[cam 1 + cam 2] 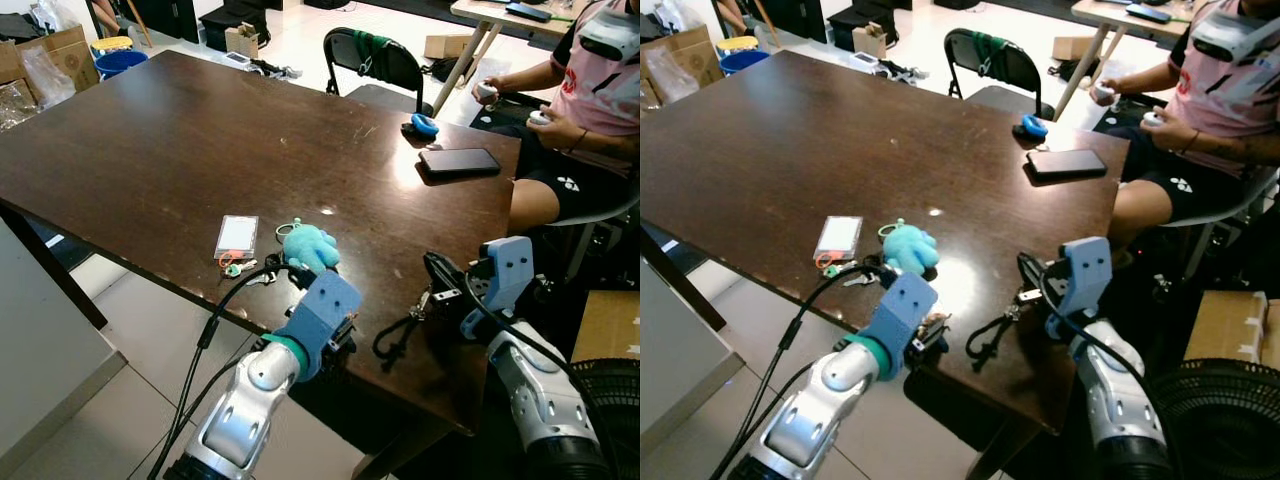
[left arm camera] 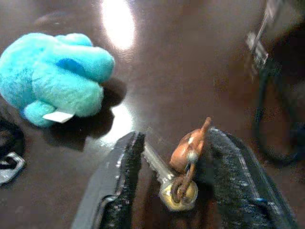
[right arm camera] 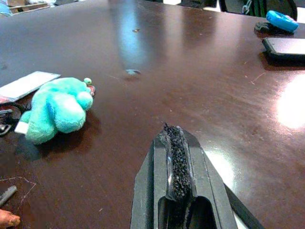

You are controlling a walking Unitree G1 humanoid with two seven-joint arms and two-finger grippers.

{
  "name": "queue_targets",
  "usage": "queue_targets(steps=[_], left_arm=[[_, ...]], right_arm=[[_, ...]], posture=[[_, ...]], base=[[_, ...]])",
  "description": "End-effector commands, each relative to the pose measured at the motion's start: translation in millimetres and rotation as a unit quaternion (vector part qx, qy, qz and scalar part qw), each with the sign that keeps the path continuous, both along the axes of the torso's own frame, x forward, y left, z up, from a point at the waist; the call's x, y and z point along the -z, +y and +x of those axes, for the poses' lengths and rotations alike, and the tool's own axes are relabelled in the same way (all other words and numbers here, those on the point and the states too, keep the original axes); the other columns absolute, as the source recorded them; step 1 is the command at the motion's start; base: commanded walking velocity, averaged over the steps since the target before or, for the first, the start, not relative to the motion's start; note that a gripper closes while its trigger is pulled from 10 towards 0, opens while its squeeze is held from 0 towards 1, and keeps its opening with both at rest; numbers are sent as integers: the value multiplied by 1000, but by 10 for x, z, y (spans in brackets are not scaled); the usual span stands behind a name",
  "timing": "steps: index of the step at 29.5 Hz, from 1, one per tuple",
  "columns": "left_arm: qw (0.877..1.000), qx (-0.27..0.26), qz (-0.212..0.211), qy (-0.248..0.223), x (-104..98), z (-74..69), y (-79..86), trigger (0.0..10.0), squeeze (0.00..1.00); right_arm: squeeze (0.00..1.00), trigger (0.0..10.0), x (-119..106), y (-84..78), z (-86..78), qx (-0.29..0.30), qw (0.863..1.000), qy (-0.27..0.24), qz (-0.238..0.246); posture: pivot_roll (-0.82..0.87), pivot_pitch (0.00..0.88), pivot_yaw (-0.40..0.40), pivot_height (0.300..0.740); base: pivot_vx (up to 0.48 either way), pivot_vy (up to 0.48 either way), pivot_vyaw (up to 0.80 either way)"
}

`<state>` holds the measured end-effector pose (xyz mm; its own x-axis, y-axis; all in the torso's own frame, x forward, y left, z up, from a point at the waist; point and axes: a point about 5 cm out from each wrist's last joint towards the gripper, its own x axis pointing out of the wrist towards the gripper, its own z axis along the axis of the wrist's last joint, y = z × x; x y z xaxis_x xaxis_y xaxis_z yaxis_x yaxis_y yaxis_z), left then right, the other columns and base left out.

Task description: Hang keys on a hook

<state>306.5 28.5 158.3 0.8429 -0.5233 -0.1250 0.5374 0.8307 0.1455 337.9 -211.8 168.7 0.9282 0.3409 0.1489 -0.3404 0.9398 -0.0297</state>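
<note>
A two-armed humanoid robot is working at the near edge of a dark wooden worktop (image 1: 150, 150), its left gripper (image 2: 167, 191) lowering over a small bunch of keys (image 2: 178, 183) — a silver key on a brass ring with a little brown charm — lying on the wood between the two black fingers. The fingers are standing apart on either side of the keys, not yet clamping them, so the step in hand appears to be the pick-up. Just beside the keys a turquoise plush toy (image 1: 310, 247) is resting on the worktop, with a clear card holder (image 1: 237, 236) and another small cluster of keyring bits (image 1: 240, 266) lying near it toward the robot's left. The right gripper (image 3: 174, 167) is hovering low over the worktop edge with its fingers pressed together and nothing between them, a black cable (image 1: 395, 340) looping below its wrist. Farther across the worktop a black phone (image 1: 458, 161) and a blue ring-shaped object (image 1: 424, 124) are sitting well apart from the action, and a seated person (image 1: 590, 110) is holding controllers at the far corner. No hook can be made out — the next move is likely calling for the left fingers to close squarely on the keys and lift them cleanly before any hook is sought.
</note>
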Motion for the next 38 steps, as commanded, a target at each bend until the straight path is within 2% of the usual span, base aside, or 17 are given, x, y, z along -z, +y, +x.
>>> queue_targets(steps=[1,2,6,8,9,10,13,14,15,17,25,26,29,30,31,32,38], left_arm=[[999,11,-33,2,-96,-18,-35,10000,667],[999,13,-44,0,-145,-15,-38,10000,0],[999,12,-41,-2,-159,-3,-20,10000,0],[1000,26,-4,-8,-105,-6,53,10000,0],[1000,26,-4,-8,-105,-6,53,10000,0],[999,35,16,-12,-78,-13,88,7804,0],[999,35,16,-12,-78,-13,88,7804,0],[998,48,43,-21,-39,-29,128,7804,0],[995,65,67,-30,5,-65,181,9176,0],[992,85,90,-31,48,-122,253,8863,0],[990,108,86,-17,35,-188,285,8902,0],[990,115,85,-14,31,-207,290,9373,0],[989,118,86,-13,35,-215,297,9176,0],[989,119,87,-12,42,-214,301,4784,0],[989,120,89,-12,52,-211,303,4784,0],[989,119,90,-13,59,-208,300,4078,0],[989,113,91,-12,77,-192,302,3608,0]], right_arm=[[0,10000,39,-14,-2,3,1000,7,-5],[0,10000,39,-16,-1,3,1000,7,-5],[0,10000,36,-23,0,4,1000,6,-6],[0,10000,33,-32,-5,5,1000,6,-6],[0,10000,33,-32,-5,5,1000,6,-6],[0,10000,33,-36,-7,6,1000,5,-6],[0,10000,33,-36,-7,6,1000,5,-6],[0,10000,34,-39,-9,6,1000,5,-6],[0,10000,34,-42,-10,7,1000,5,-5],[0,10000,32,-45,-9,7,1000,5,-5],[0,10000,26,-48,-7,7,1000,4,-6],[0,10000,24,-49,-5,7,1000,4,-6],[0,10000,22,-50,-3,7,1000,4,-6],[0,10000,21,-52,-2,7,1000,4,-6],[0,10000,21,-54,-1,8,1000,4,-6],[0,10000,20,-56,0,8,1000,3,-6],[0,10000,10,-63,-2,9,1000,2,-6]], posture=[[51,174,75,740],[51,174,75,740],[49,173,77,740],[49,174,79,740],[49,174,79,740],[49,174,79,740],[49,174,79,740],[49,174,80,740],[51,176,79,740],[51,176,79,740],[55,177,78,740],[56,176,78,740],[55,175,79,740],[54,175,79,740],[53,175,79,740],[51,176,79,740],[50,176,78,740]], base=[[0,0,0],[0,0,0],[0,0,0],[0,0,0],[0,0,0],[0,0,0],[0,0,0],[0,0,0],[0,0,0],[0,0,0],[0,0,0],[0,0,0],[0,0,0],[0,0,0],[0,0,0],[0,0,0],[0,0,0]])
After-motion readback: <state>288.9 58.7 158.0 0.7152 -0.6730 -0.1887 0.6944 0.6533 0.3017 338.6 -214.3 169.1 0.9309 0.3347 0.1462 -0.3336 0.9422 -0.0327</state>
